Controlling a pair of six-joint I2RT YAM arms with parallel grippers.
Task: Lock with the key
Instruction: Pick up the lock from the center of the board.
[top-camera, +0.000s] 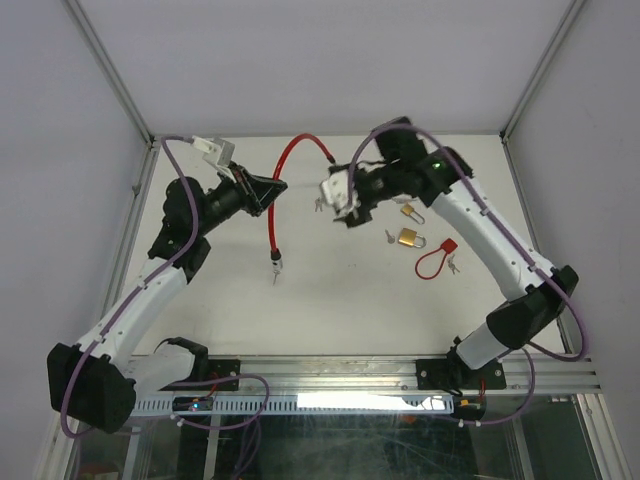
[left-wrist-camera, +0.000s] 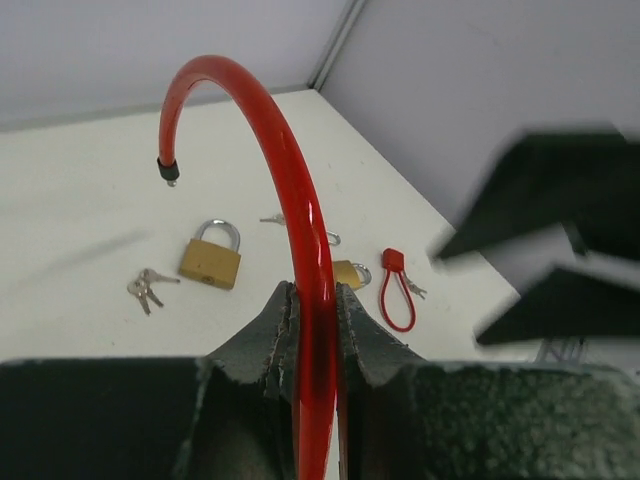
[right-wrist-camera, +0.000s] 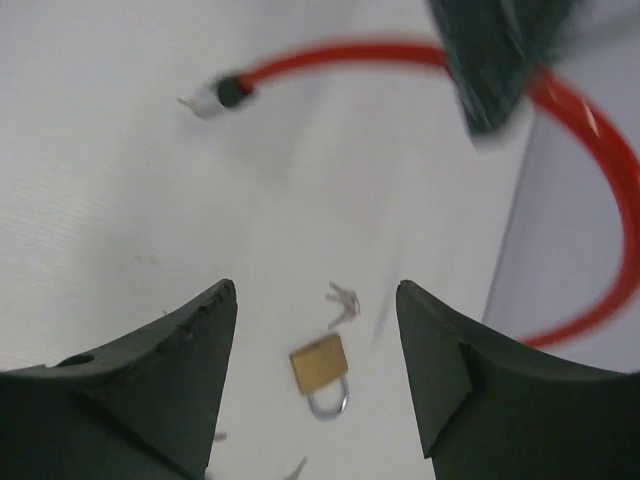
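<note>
left gripper (left-wrist-camera: 312, 305) clenched on red cable lock (left-wrist-camera: 285, 150); right gripper (right-wrist-camera: 315, 295) released, empty. risk: springy cable end (right-wrist-camera: 232, 90) swings away, right jaws close on nothing.

White table (top-camera: 330, 300), grey walls (top-camera: 300, 60)

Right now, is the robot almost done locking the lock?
Not yet. Done: the left gripper is shut on the red cable lock, holding it up in an arch. In hand: the right gripper is open and empty, facing its free end. Left: no key is held; the loose keys lie on the table, so the locking itself remains.
</note>
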